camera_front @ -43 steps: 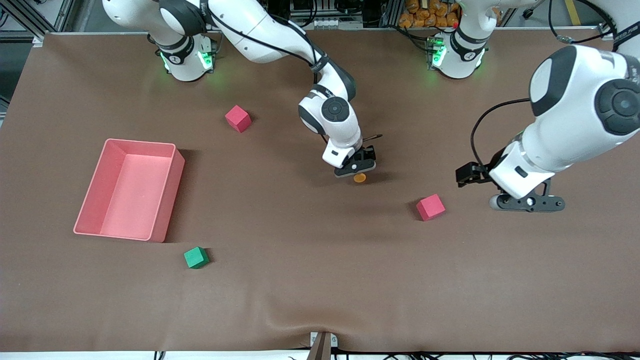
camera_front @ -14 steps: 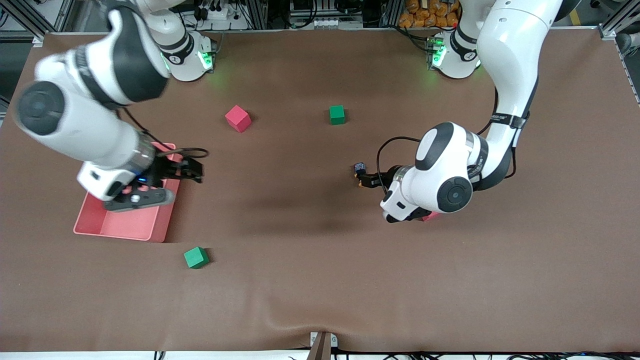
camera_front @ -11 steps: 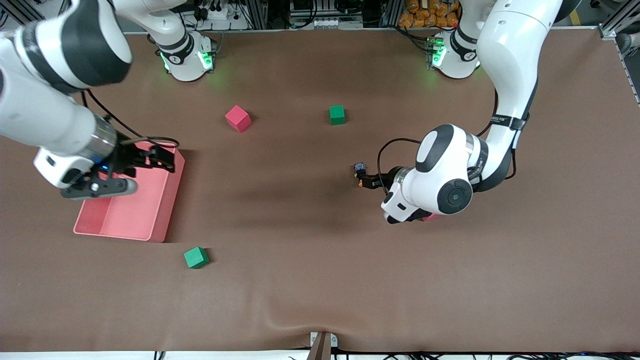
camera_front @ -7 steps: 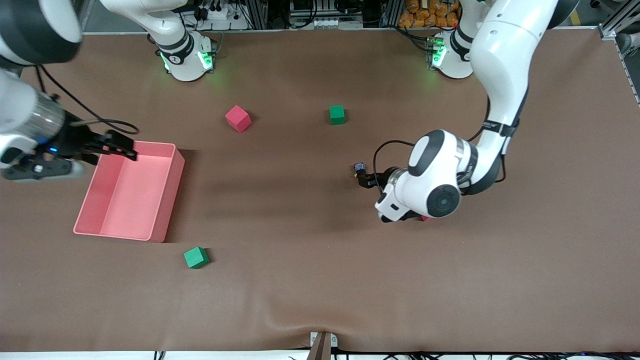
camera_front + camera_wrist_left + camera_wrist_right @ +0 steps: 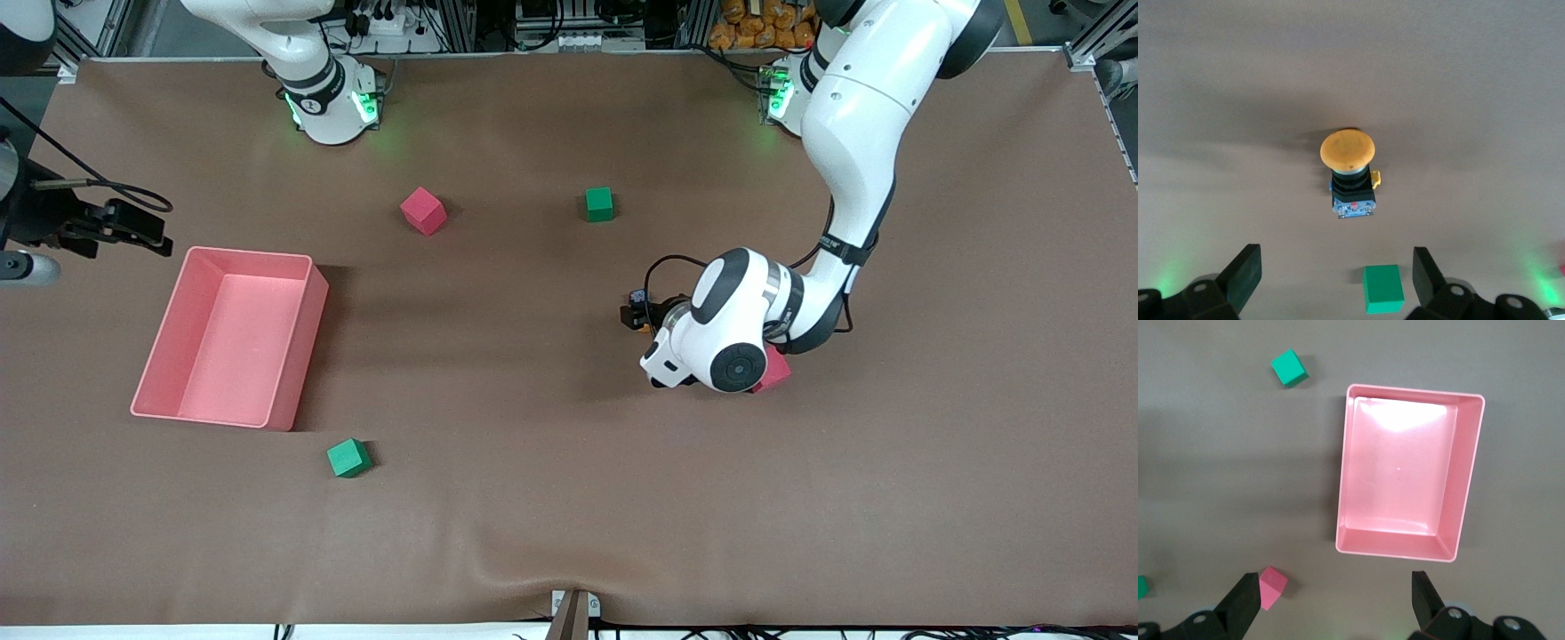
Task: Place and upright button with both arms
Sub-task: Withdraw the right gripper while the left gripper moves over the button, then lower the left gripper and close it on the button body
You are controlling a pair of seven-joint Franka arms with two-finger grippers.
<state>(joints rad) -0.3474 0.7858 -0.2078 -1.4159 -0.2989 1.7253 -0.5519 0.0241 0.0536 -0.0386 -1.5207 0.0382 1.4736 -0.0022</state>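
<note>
The button (image 5: 1350, 175) lies on its side on the brown table, its round orange cap (image 5: 1347, 148) toward the front camera and its black body behind it. In the front view only its dark body (image 5: 637, 298) shows clearly. My left gripper (image 5: 1335, 280) is open and empty, a little way above the table and short of the button (image 5: 633, 313), with no finger touching it. My right gripper (image 5: 142, 233) is open and empty, up in the air at the right arm's end of the table. It looks down on the pink bin (image 5: 1395, 552).
The pink bin (image 5: 249, 256) stands toward the right arm's end. A red cube (image 5: 423, 210) and a green cube (image 5: 599, 204) lie nearer the bases. Another green cube (image 5: 348, 458) lies nearer the front camera. A second red cube (image 5: 773, 373) sits partly under the left wrist.
The right arm has left the button at the table's middle and swung out past the pink bin. The left arm has come in and edged closer to the button.
</note>
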